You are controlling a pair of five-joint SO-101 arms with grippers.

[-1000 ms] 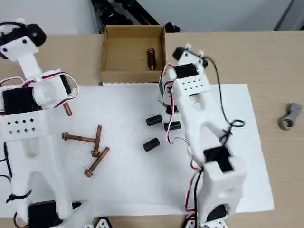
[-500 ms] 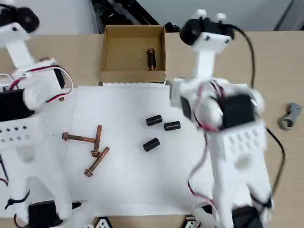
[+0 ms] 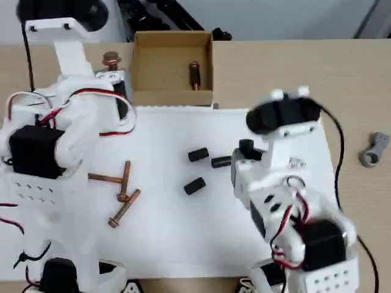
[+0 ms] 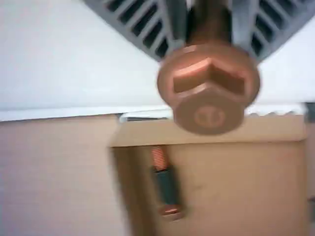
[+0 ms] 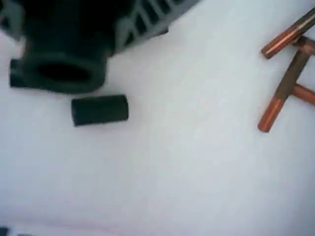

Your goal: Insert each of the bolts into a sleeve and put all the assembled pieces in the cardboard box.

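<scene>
My left gripper (image 4: 209, 22) is clamped on the threaded shank of a copper-coloured hex-head bolt (image 4: 209, 86). Its flanged head points away from my ribbed grey fingers (image 4: 142, 22), and I hold it just beside the left wall of the open brown cardboard box (image 3: 137, 67). On the box floor lies one assembled piece (image 3: 194, 74), a matte black sleeve with copper showing at both ends.

My right gripper (image 5: 66, 34) grips a black cylindrical sleeve (image 5: 61, 69), its hollow bore facing my wrist camera, above the right part of the smooth white sheet (image 3: 171, 244). Three loose sleeves (image 3: 198, 154) of the same dull black lie near it at mid-sheet, apart from one another. Three loose bolts (image 3: 125, 181) lie in a close cluster well to their left. The sheet lies on a pale wooden table (image 3: 275, 67).
</scene>
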